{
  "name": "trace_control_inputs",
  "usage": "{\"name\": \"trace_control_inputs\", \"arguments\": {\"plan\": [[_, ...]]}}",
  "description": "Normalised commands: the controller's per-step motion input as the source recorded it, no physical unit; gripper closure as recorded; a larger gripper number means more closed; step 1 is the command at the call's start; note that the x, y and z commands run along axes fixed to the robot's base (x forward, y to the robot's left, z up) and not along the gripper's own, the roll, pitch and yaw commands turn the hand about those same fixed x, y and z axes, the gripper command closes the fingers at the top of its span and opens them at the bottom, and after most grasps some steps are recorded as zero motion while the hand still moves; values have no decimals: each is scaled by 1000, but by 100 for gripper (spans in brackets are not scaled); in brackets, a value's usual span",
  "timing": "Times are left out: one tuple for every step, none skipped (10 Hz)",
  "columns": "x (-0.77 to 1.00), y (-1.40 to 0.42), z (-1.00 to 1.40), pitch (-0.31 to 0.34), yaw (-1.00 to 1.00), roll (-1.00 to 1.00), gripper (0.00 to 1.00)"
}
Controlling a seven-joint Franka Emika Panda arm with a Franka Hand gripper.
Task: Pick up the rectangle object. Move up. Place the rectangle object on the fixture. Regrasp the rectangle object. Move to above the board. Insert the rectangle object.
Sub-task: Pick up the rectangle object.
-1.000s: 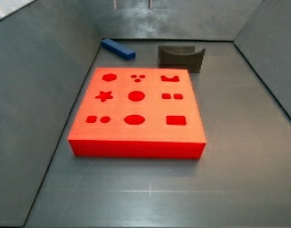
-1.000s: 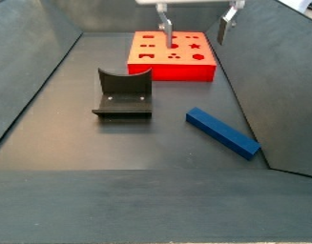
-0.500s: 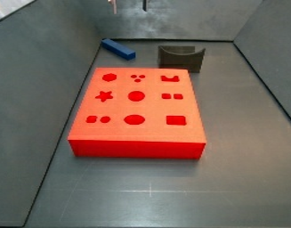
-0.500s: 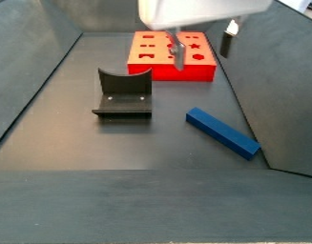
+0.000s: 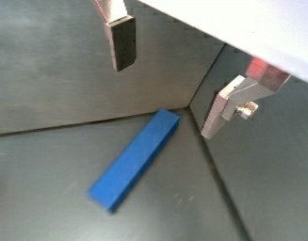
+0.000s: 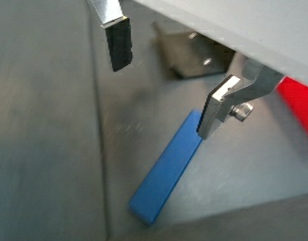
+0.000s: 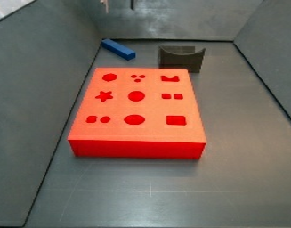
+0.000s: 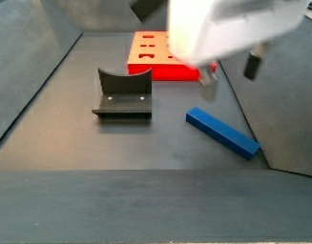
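Two silver finger plates with dark pads hang wide apart in a wrist view, nothing between them: the end effector (image 5: 169, 80) is spread and empty above the solid blue elongated rectangular bar (image 5: 135, 169), which lies flat on the dark grey floor close to a wall seam.

Another wrist view shows the same spread end effector (image 6: 169, 85) over the bar (image 6: 171, 177); the small dark grey blocky fixture (image 6: 187, 54) sits beyond it, and a sliver of the bright red flat board (image 6: 299, 102) shows at the edge.

From a side view, the board (image 7: 135, 116) with its shaped cut-outs fills the middle; the bar (image 7: 117, 48) lies at about 11 o'clock from it, and the fixture (image 7: 182, 57) at about 1 o'clock. Only the finger tips (image 7: 107, 4) show at the upper edge.

From the remaining side view, the bar (image 8: 223, 132) lies at about 4 o'clock from the fixture (image 8: 122, 93), well apart from it, with the end effector (image 8: 232, 74) hovering high above it and the board (image 8: 165, 55) behind.

Judging by looks, the bar is rigid, light and smooth-faced, so it may slip or pivot if pinched near an end. Clamping across its narrow width near mid-length, fingers square to the long sides, seems safest.
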Motion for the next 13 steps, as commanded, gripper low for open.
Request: {"name": "trace_control_inputs", "arguments": {"plan": [[-300,431,-583,0,466,126,0],[-171,146,-654,-69,354,154,0],[-134,17,-683,-103,214,130,0],[-134,0,-726,-123,186,163,0],[-86,0,-700,-119,146,170,0],[-89,0,-640,-101,94,146,0],[-40,0,-611,-89,0,123,0],[0,0,-611,-69,0,129,0],[31,0,-614,-57,-140,104,0],[37,0,-569,-40,-314,71,0],[49,0,-546,-27,-351,60,0],[20,0,-543,-27,-331,61,0],[0,0,-526,-14,-309,61,0]]}}
